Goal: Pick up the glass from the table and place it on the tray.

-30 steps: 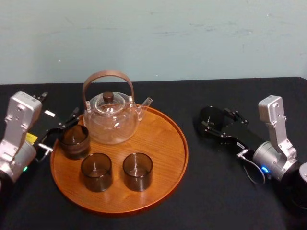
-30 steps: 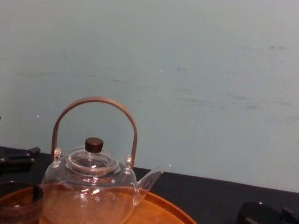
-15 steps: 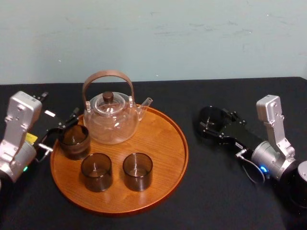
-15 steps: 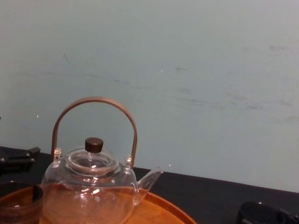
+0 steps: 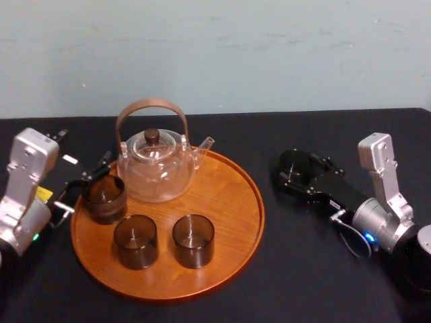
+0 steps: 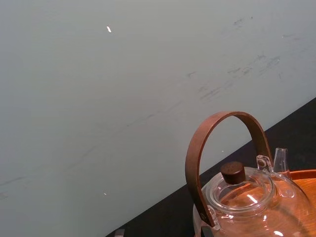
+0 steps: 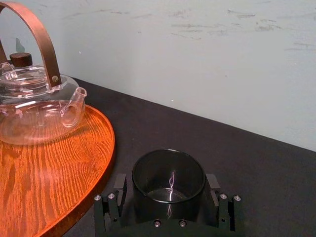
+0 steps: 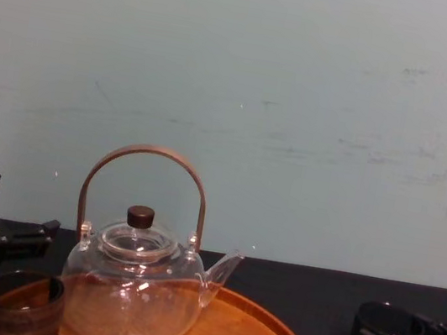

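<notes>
Now open around the glass (image 7: 168, 173), the right gripper (image 7: 167, 186) has been drawn slightly toward the tray (image 5: 254, 214), but transfer is judged not yet begun; the left gripper (image 5: 89, 176) is parked alongside.

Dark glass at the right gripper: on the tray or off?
Off. The glass stands upright on the table beside the tray, jaws of the right gripper open around it.

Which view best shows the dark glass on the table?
Right wrist view: the glass sits close up, rim and interior clear, with the right gripper flanking it. Head view shows it small, from above; chest view, side-on and low.
</notes>
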Controlling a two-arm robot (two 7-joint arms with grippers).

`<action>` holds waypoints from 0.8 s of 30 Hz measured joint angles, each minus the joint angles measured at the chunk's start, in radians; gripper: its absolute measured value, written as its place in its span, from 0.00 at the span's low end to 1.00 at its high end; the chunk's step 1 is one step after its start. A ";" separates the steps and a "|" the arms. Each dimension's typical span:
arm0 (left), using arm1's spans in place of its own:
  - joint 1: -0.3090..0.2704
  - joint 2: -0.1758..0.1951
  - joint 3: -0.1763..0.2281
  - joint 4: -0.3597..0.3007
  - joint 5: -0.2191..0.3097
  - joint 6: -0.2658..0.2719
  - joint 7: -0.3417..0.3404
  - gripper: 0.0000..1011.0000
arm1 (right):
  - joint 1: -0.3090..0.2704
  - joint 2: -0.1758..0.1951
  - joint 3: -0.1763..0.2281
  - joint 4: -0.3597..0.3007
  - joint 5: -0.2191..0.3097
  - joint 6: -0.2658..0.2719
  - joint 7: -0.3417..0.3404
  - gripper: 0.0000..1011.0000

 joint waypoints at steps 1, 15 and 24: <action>0.000 0.000 0.000 0.000 0.000 0.000 0.000 0.99 | 0.000 0.000 0.000 0.000 0.000 0.000 0.000 0.99; 0.000 0.000 0.000 0.000 0.000 0.000 0.000 0.99 | 0.000 0.000 0.001 0.002 0.001 -0.002 0.001 0.99; 0.000 0.000 0.000 0.000 0.000 0.000 0.000 0.99 | 0.017 0.000 -0.004 0.036 0.004 -0.011 0.016 0.99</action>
